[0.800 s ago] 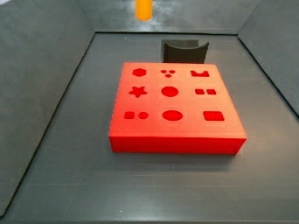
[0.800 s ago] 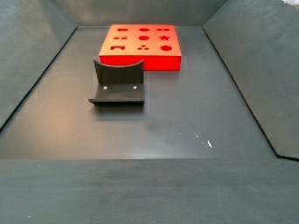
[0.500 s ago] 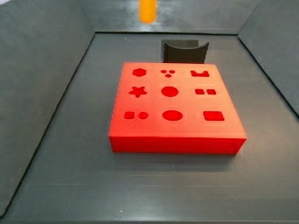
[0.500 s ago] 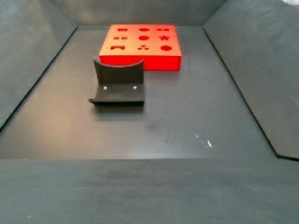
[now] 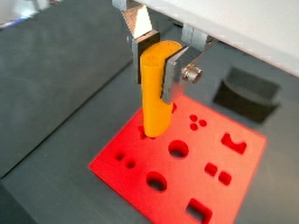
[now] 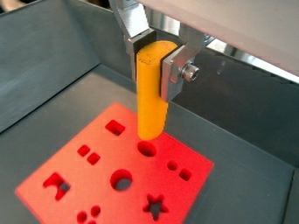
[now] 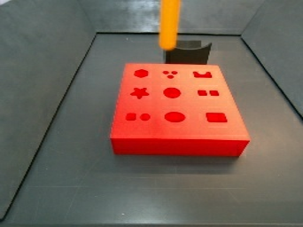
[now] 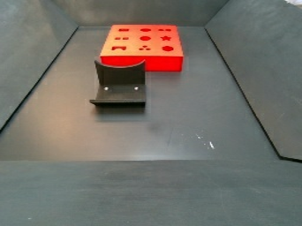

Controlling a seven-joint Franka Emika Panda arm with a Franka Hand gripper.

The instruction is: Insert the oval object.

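Here we see the gripper (image 5: 162,54) clamped on the long, smooth orange-yellow oval peg (image 5: 156,92), which hangs upright above the flat red block with shaped holes (image 6: 117,171), not touching it.

Both wrist views look steeply down past the hand (image 5: 162,54) onto the red block (image 5: 176,166), close. Both side views look down from opposite ends, sharing block (image 7: 178,111) and fixture (image 8: 119,83).

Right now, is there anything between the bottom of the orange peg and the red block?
Nothing: both wrist views show only air between the oval object, held in the gripper, and the red block.
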